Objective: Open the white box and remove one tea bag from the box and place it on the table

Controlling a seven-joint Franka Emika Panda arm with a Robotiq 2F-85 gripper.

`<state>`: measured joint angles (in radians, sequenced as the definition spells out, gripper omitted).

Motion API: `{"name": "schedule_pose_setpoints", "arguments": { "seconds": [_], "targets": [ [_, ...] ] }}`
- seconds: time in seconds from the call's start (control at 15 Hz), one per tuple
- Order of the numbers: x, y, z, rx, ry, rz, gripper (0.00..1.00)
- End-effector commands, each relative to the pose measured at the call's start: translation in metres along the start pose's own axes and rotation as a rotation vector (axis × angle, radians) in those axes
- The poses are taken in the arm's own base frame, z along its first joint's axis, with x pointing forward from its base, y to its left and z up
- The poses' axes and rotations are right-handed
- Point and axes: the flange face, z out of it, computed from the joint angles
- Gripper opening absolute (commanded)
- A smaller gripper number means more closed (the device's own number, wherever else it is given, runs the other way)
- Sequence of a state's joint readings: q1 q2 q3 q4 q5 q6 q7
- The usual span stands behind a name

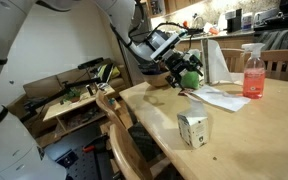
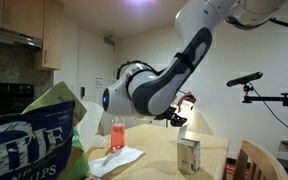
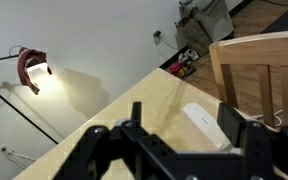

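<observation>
The white box stands on the pale surface at lower centre of the frame, well apart from the tool at upper centre, whose jaws stand wide with nothing between them.

Table in an exterior view: bare wood rings the white box near the front edge, and the way down from above is open. Obstacles: paper sheets and spray bottle toward the far edge, well apart from the box; chair back rising beside the side edge
</observation>
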<state>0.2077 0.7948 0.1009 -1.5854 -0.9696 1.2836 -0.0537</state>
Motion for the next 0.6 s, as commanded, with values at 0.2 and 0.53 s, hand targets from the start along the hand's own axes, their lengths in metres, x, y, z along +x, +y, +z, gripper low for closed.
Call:
{"name": "schedule_pose_setpoints", "arguments": {
  "seconds": [0.2, 0.53],
  "targets": [
    [-0.05, -0.035, -0.077, -0.087, 0.188, 0.169, 0.49],
    [-0.06, -0.076, -0.096, -0.009, 0.342, 0.353, 0.11]
  ]
}}
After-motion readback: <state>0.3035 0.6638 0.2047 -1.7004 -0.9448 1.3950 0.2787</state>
